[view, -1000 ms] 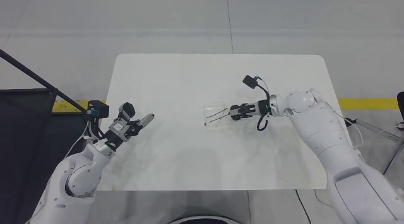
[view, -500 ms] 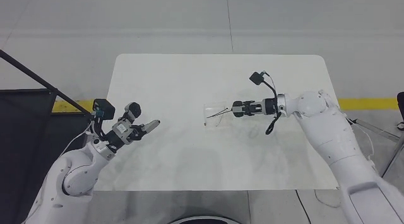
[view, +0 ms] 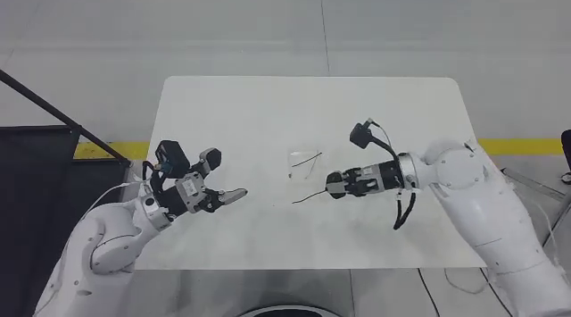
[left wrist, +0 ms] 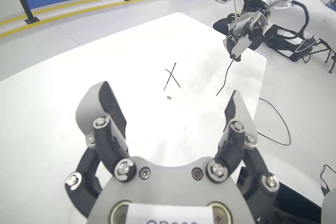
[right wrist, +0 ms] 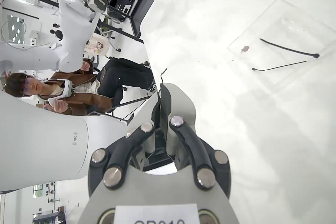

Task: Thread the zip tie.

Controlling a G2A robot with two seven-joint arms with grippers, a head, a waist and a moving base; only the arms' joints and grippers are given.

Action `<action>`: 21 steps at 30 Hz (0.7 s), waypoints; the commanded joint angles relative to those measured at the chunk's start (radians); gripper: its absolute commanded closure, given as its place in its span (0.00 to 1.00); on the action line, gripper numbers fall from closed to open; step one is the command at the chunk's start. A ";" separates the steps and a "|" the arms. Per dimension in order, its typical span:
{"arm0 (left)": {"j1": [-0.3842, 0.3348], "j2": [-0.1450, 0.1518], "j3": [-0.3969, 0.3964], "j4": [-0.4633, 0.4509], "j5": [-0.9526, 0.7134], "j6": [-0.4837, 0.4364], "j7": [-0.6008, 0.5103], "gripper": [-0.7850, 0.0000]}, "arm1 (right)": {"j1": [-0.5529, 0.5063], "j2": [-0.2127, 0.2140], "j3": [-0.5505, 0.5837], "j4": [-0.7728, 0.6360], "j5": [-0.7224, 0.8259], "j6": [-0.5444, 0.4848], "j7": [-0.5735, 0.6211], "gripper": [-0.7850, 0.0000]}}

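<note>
My right gripper (view: 332,184) is shut on one end of a thin black zip tie (view: 310,196), held above the white table (view: 268,112) just near of the middle. The tie's free end trails toward my left arm. In the right wrist view the tie (right wrist: 162,76) pokes out past the closed fingertips (right wrist: 164,93). My left gripper (view: 235,196) hovers open and holding nothing, a short way to the left, its fingers (left wrist: 110,101) pointing past the hanging tie (left wrist: 225,78). Two more zip ties (view: 307,158) lie crossed on a clear flat tray (right wrist: 265,28).
The tray with the spare ties (left wrist: 172,76) sits at the table's middle, just beyond the held tie. A small speck (left wrist: 169,97) lies beside them. A black cable (view: 403,210) loops off my right forearm. The table's near edge is some way from both grippers.
My right gripper has lifted one zip tie off the tray and drawn it back toward the table's near side. My left gripper has moved right, toward the middle.
</note>
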 commanded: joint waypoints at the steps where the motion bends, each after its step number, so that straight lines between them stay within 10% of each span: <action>1: 0.000 0.000 0.000 0.000 0.000 0.000 0.000 0.00 | -0.015 0.013 0.007 -0.001 -0.005 -0.020 -0.020 1.00; 12: -0.006 0.001 0.028 0.004 -0.031 -0.019 -0.025 0.00 | -0.026 0.012 0.007 -0.008 -0.009 -0.019 -0.050 1.00; 21: -0.191 0.013 0.168 0.105 -0.202 -0.102 -0.251 0.00 | 0.025 0.015 -0.055 -0.071 0.066 0.019 0.019 1.00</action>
